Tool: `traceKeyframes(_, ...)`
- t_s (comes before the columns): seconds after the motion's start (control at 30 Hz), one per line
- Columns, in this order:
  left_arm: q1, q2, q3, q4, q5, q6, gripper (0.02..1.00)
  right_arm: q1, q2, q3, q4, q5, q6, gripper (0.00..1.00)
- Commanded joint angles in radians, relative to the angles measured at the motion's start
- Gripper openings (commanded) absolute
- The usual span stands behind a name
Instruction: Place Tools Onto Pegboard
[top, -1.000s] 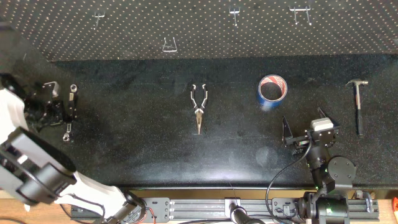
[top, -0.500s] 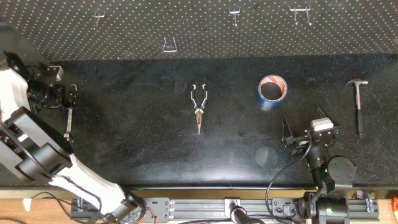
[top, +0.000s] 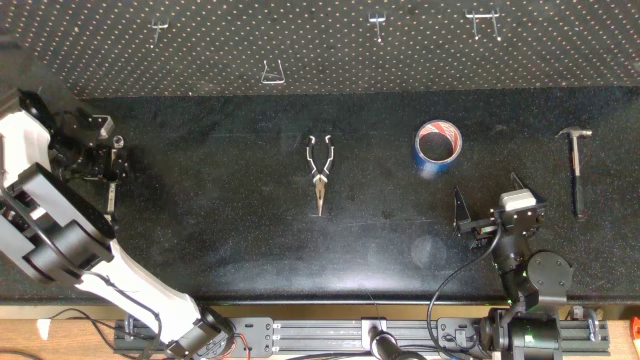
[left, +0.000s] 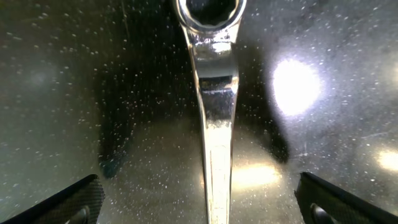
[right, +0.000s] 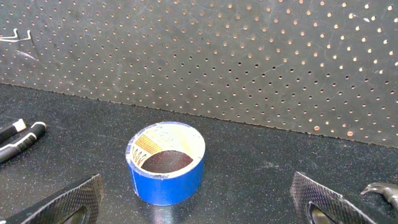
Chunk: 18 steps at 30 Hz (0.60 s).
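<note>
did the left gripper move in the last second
Yes: the left gripper shifted right in the top view, over the wrench, which stayed put.

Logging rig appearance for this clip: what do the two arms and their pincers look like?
Left arm: bulky white and black shells, black left pincer. Right arm: black, round joints, a white block at its wrist, loose black cables, black right pincer. Its fingers show a fine grid texture.

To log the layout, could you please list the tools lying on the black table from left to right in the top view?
wrench → pliers → blue tape roll → hammer
</note>
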Motion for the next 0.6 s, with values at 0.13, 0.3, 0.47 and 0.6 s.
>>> traceKeyframes(0.13, -0.03, 0.043, 0.017, 0.003, -0.053, 0.005, 0.95, 0.002, -0.009, -0.005, 0.001, -0.009, 0.015, 0.98)
traceKeyframes(0.3, -0.03, 0.055, 0.017, 0.007, -0.061, -0.004, 0.814, 0.002, -0.009, -0.005, 0.001, -0.009, 0.015, 0.98)
traceKeyframes(0.47, -0.03, 0.056, 0.016, 0.008, -0.058, -0.058, 0.029, 0.002, -0.009, -0.005, 0.001, -0.009, 0.015, 0.98)
traceKeyframes(0.6, -0.029, 0.056, 0.016, 0.007, -0.026, -0.175, 0.029, 0.002, -0.009, -0.005, 0.001, -0.009, 0.015, 0.98)
